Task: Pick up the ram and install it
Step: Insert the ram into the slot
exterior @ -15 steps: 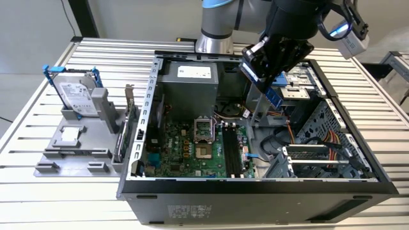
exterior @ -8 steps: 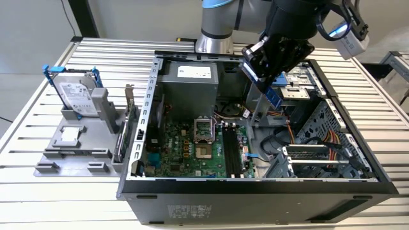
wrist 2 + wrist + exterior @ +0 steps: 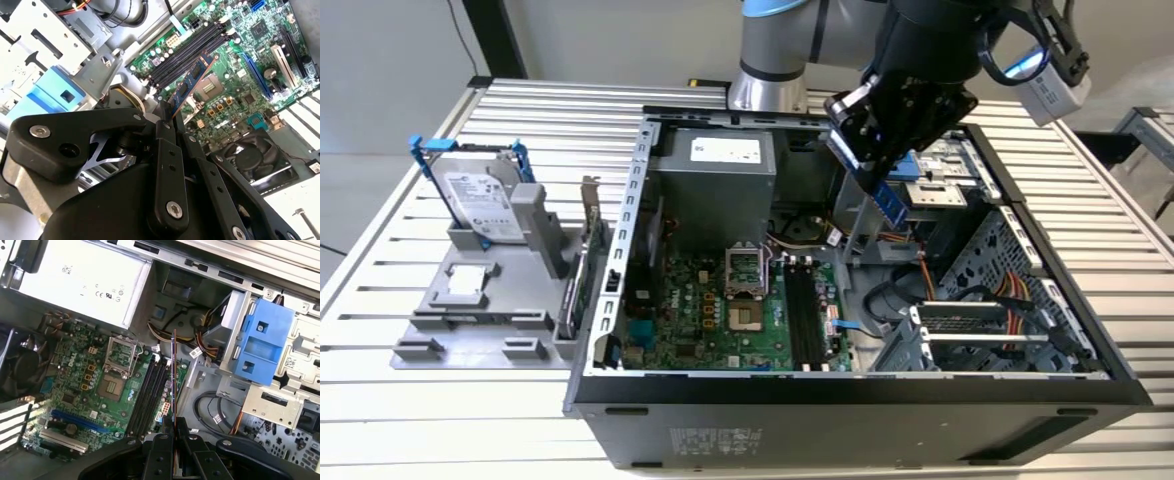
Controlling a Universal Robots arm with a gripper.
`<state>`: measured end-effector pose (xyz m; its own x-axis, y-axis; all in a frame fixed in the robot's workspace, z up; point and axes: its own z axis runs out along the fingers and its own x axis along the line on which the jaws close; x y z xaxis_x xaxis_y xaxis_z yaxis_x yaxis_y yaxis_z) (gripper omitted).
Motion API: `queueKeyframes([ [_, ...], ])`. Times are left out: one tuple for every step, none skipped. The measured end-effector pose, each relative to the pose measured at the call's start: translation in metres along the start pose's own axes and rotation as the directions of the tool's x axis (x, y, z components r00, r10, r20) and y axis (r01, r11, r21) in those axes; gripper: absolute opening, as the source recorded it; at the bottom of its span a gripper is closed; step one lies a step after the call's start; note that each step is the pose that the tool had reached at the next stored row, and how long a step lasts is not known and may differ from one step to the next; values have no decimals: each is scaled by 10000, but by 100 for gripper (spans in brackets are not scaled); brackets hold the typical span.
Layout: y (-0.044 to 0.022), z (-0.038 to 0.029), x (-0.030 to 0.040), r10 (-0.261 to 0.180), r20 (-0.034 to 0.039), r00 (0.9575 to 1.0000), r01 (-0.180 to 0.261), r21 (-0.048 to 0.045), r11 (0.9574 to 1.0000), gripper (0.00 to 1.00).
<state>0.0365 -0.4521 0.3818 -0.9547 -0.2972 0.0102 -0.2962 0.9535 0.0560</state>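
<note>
- We find the end effector (image 3: 883, 178) above the open computer case (image 3: 854, 395); its fingers (image 3: 167, 165) are clamped on the middle of the ram (image 3: 192, 82);
- The ram hangs above the case, beside the drive cage and apart from the motherboard; it is held roughly level;
- In the first wrist view, the ram appears edge-on, running nearly parallel to the slots and just beside them;
- The hard drive (image 3: 480, 195) stands upright in a grey fixture (image 3: 467, 300) on the table (image 3: 400, 400), at the exterior view's left of the case, well apart from the end effector.
</note>
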Motion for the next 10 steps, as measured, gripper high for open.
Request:
queueKeyframes([
  [0,0,0,39,2,10000,-39,0,10000,0],
  [0,0,0,79,5,10000,-79,-1,10000,0],
  [0,0,0,118,7,9999,-118,-1,9999,0],
  [0,0,0,156,9,9999,-156,-2,9999,0],
  [0,0,0,197,12,9998,-197,-3,9998,0],
  [0,0,0,234,13,9997,-234,-4,9997,0],
  [0,0,0,271,16,9996,-271,-4,9996,0],
  [0,0,0,307,18,9995,-307,-4,9995,0],
  [0,0,0,344,20,9994,-344,-5,9994,0],
  [0,0,0,384,22,9993,-384,-5,9993,0],
])
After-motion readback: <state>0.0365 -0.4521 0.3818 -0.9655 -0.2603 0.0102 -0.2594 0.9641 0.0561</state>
